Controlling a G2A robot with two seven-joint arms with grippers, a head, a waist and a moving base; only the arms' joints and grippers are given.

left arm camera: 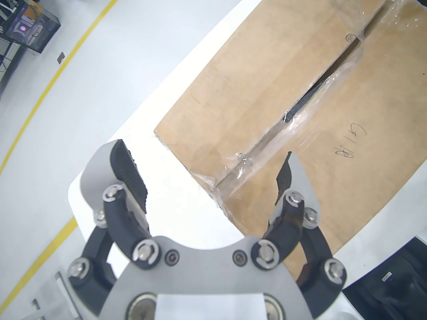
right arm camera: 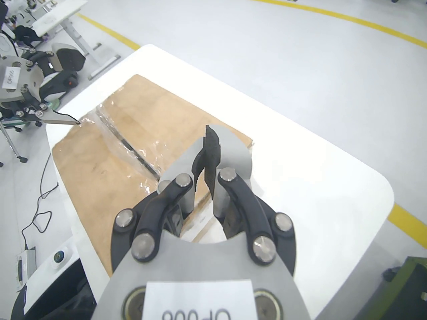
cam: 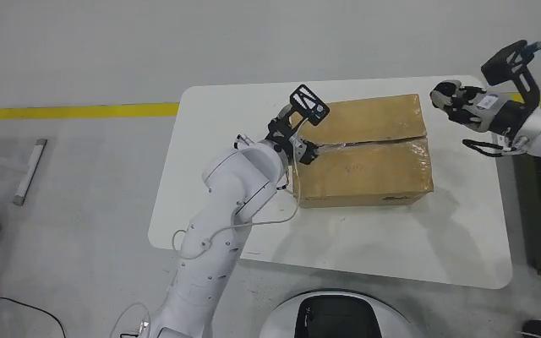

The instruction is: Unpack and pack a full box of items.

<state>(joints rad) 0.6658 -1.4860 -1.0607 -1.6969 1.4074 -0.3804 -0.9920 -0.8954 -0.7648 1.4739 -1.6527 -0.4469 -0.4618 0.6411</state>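
Main worry from where I stand: the box (cam: 363,156) has loose, already slit clear tape (left arm camera: 300,118) along the seam (left arm camera: 312,89) btwn its two top flaps. The left gripper (left arm camera: 208,171) sits at the left end of that seam, spread wide, one fingertip (left arm camera: 285,176) over the near flap (left arm camera: 350,118) right by the tape, the other out over the bare surface (cam: 473,245). If that tip digs at the film, it'll prob. stretch and wrinkle rather than tear, or the tip skids off the slick plastic. Nothing pins the box, so a pull or shove at that end could drag or swivel it across the surface, maybe toward an edge. The right gripper (right arm camera: 208,154), fingers pressed together & carrying nothing, hangs by the box's far right corner, apparently clear of the cardboard, so no bracing from it as things stand. Poking down too hard could also crush a flap in onto whatever's inside. Re contents: can't say. Flaps are down, tape crumpled in places, and there's just a thin dark slit part-way along the seam, nothing readable through it. Box sits mid-right on the surface, long side running left-right, flat & upright.
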